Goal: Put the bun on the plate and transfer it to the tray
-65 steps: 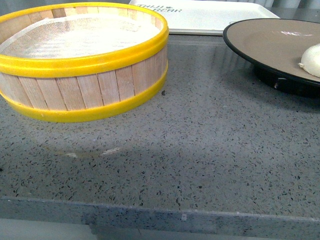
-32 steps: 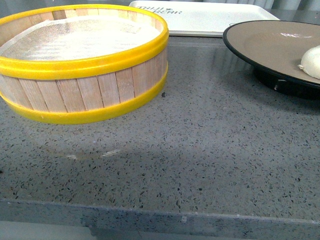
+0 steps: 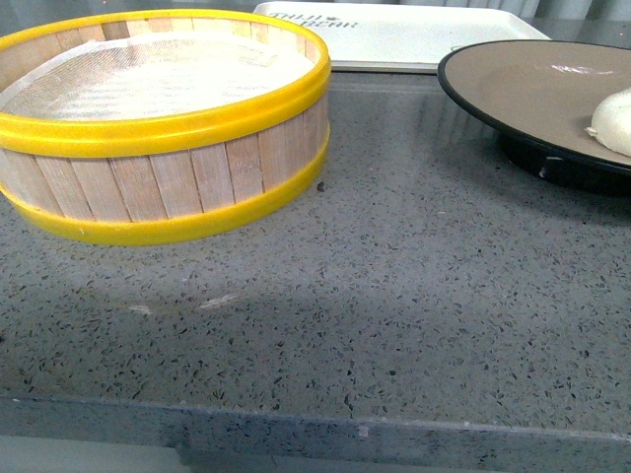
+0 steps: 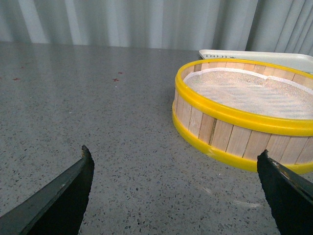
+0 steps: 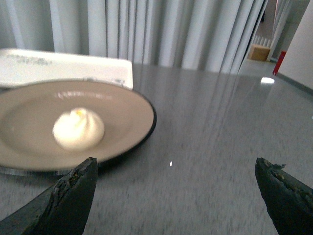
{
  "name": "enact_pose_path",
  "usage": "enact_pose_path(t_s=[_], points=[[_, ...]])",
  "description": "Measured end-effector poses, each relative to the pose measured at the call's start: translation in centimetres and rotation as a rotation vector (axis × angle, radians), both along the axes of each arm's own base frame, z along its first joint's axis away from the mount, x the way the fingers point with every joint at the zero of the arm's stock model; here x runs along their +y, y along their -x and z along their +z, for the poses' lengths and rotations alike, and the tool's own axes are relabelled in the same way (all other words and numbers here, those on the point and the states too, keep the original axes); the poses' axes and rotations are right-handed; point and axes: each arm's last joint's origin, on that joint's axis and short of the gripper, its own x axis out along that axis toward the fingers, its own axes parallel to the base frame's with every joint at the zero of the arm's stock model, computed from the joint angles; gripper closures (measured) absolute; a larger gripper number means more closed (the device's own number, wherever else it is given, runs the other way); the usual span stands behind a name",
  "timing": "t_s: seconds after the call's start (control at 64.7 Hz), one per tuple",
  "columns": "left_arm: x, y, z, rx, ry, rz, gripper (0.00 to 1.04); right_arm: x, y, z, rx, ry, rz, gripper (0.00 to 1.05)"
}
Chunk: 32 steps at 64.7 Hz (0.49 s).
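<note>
The bun (image 5: 78, 129) lies on the plate (image 5: 124, 105), toward the far right edge of the tabletop (image 3: 394, 286), near the tray (image 5: 58, 66). The right claw (image 5: 174, 161) and the left claw (image 4: 173, 150) are both spread and empty. A one-sided grip may tilt the plate, and the bun could roll off.

We looked upon a grey speckled stone tabletop (image 3: 414, 296) with a squared front edge, and its polished face caught a soft sheen. Behind it hung a pale grey pleated curtain (image 4: 122, 22). Past the curtain's end we glimpsed a brown cardboard box (image 5: 257, 51) and a slim red object (image 5: 279, 62) beside a white wall (image 5: 301, 44).
</note>
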Motion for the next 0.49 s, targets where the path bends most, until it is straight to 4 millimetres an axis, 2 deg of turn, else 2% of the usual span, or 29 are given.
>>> enact_pose_path(t_s=[0.108, 0.201, 0.278, 0.356, 0.495], points=[[0.0, 0.0, 0.0, 0.0, 0.0, 0.0, 0.07, -1.1, -2.3, 2.7, -0.06, -0.04, 0.033, 0.09], [0.0, 0.0, 0.0, 0.0, 0.0, 0.0, 0.07, -2.6, -4.7, 3.9, -0.028, -0.15, 0.051, 0.09], [0.0, 0.0, 0.0, 0.0, 0.0, 0.0, 0.07, -4.1, -6.6, 4.0, 0.037, -0.288, 0.055, 0.09], [0.0, 0.0, 0.0, 0.0, 0.0, 0.0, 0.07, -5.6, -8.7, 3.9, 0.105, -0.502, 0.067, 0.09], [0.0, 0.0, 0.0, 0.0, 0.0, 0.0, 0.07, -6.8, -11.2, 3.4, 0.214, -0.847, 0.098, 0.09]])
